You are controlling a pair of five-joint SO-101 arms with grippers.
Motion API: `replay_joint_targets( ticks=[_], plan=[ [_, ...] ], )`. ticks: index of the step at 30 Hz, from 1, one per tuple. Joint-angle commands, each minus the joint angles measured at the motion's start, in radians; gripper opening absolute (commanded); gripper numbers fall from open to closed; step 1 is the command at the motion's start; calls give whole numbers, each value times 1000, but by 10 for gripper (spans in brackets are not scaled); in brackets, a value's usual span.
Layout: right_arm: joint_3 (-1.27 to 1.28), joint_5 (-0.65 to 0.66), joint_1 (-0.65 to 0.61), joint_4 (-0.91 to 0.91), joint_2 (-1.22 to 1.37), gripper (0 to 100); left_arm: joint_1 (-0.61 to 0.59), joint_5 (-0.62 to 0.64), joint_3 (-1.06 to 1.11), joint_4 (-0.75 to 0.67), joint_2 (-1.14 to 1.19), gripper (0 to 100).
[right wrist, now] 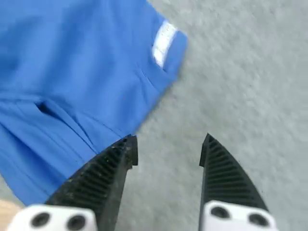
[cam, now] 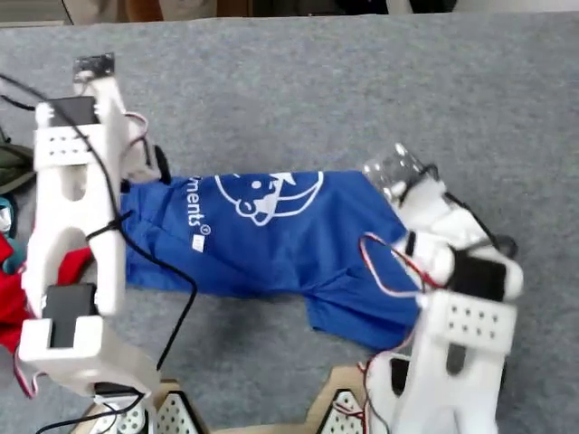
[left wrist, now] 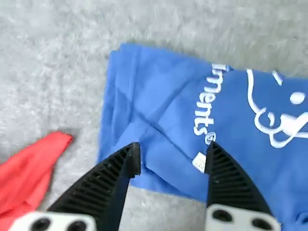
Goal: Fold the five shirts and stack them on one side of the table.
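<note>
Overhead notes, clock read off the high view.

- Blue cotton shirt with a white printed graphic (cam: 271, 226) is lying across the middle of the grey felt-covered table (cam: 362, 81), print facing up. Its body is running from 9 o'clock to 3 o'clock. One loose flap is trailing toward 5 o'clock. The 9 o'clock end is showing several creases and layered folds in the left wrist view.
- Crumpled red cloth garment (cam: 11, 303) is sitting at the table's 8 o'clock edge, near the shirt's end but apart from it, with grey surface showing between the two.
- White left arm is reaching up the 9 o'clock side of the table and bending back down at the wrist. Its left gripper (left wrist: 173, 154) is hanging over the shirt's 9 o'clock end with the black ribbed fingers (left wrist: 120, 166) spread wide and nothing between them. The fingertips are framing the near hem of the shirt. Whether they are touching the fabric is not clear.
- White right arm is rising from 5 o'clock and leaning toward 2 o'clock, its forearm crossing above the trailing flap. Its right gripper (right wrist: 166, 144) is pointing down at the shirt's 3 o'clock corner, where a small white label (right wrist: 163, 43) is showing. The jaws are parted and gripping nothing, one finger lining up with the blue edge and the other over bare grey table.
</note>
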Motion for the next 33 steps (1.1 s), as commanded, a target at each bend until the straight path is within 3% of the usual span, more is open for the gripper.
replay_joint_targets(
  ticks=[1, 8, 14, 20, 28, 33],
  plan=[
    [-108, -74, -68, -21, 107, 224, 40, 12, 34, 11, 61, 229],
    [-136, -77, -74, -23, 156, 224, -63, 12, 58, 28, 206, 229],
    [-134, -83, -74, -21, 157, 224, -78, 12, 61, 40, 274, 227],
    [-134, -83, -73, -20, 156, 224, -80, 14, 60, 35, 298, 115],
    [-134, -84, -73, -20, 156, 223, -81, 18, 66, 37, 292, 103],
    [-134, -84, -73, -20, 156, 133, -84, 21, 64, 35, 292, 12]
  ],
)
